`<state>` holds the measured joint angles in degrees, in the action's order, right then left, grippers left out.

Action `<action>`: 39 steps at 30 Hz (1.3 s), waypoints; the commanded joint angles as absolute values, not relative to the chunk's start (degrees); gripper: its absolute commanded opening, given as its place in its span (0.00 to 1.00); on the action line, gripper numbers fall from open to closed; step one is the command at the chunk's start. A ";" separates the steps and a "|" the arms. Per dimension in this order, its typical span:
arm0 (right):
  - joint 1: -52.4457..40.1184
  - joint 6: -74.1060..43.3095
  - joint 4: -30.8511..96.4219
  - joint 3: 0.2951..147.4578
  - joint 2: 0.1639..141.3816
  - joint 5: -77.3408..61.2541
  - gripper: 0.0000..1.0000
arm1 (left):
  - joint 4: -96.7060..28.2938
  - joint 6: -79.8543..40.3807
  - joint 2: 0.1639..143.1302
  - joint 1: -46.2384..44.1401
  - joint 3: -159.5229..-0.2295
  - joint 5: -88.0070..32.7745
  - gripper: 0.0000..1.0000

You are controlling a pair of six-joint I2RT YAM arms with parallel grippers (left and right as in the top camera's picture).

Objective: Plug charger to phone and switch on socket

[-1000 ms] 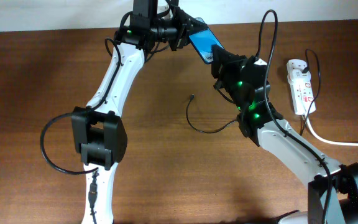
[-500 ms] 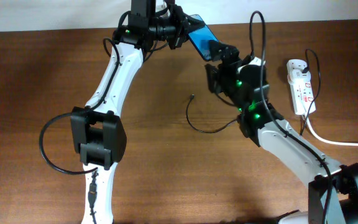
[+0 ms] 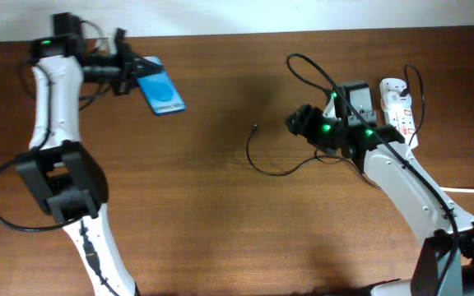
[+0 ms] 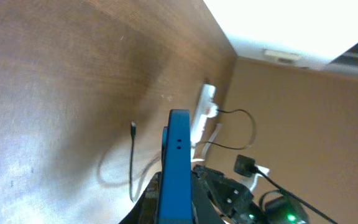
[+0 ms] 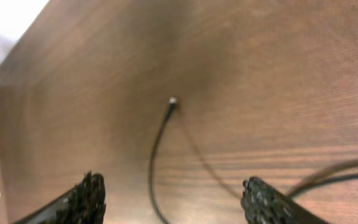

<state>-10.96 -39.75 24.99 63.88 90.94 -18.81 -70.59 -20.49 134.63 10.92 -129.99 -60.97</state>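
Observation:
The phone point(image 3: 161, 92), its blue screen facing up, hangs over the far left of the table with my left gripper point(image 3: 127, 71) shut on its end. In the left wrist view the phone point(image 4: 176, 163) shows edge-on between the jaws of my left gripper point(image 4: 176, 202). The charger's black tip point(image 3: 255, 127) lies free at the table's middle, and its thin cable point(image 3: 271, 171) curls toward the right. My right gripper point(image 3: 299, 122) stands open just right of that tip, holding nothing. In the right wrist view its fingers point(image 5: 89, 196) flank the cable, with the tip point(image 5: 173, 101) ahead. The white socket point(image 3: 398, 109) lies at the far right.
A thick white cord point(image 3: 444, 187) runs from the socket off the right edge. A black plug point(image 3: 356, 97) sits in the socket. The table's back edge meets a white wall. In the left wrist view the socket point(image 4: 205, 107) and the charger tip point(image 4: 133, 126) lie beyond the phone.
My left arm has swung far left, carrying the phone from the top centre. My right gripper has let go of the phone, opened, and come down lower.

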 commanded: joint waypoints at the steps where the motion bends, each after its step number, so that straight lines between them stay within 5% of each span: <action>1: -15.99 -35.94 29.12 72.88 96.62 -15.81 0.67 | -74.72 -17.10 134.34 10.50 -130.56 -68.18 0.00; 2: -17.82 -35.94 30.61 76.12 99.83 -15.77 0.59 | -75.53 -15.97 134.34 10.13 -130.56 -68.10 0.00; 10: -21.15 -39.77 28.69 81.65 115.61 -16.40 0.49 | -75.24 -15.75 134.34 3.79 -130.56 -62.96 0.00; 14: -21.74 -48.12 27.46 81.65 118.78 -18.72 0.34 | -75.00 -15.75 134.34 3.68 -130.56 -62.98 0.00; 23: -21.69 -54.98 20.88 81.67 122.67 -22.50 0.33 | -74.00 -15.75 134.34 3.68 -130.56 -62.98 0.00; 29: -21.74 -55.59 20.51 81.65 122.96 -22.35 0.15 | -74.00 -15.75 134.34 3.68 -130.54 -62.98 0.00; 31: -21.71 -50.61 20.08 81.65 122.96 -23.00 0.04 | -74.02 -15.75 134.34 3.68 -130.56 -63.07 0.00; 35: -18.61 -31.81 18.92 81.67 121.32 -33.54 0.04 | -74.15 -15.75 134.34 3.68 -130.56 -63.18 0.00; 39: -13.78 -15.99 27.49 81.67 103.37 -44.58 0.04 | -74.04 -15.73 134.34 3.62 -130.56 -62.98 0.00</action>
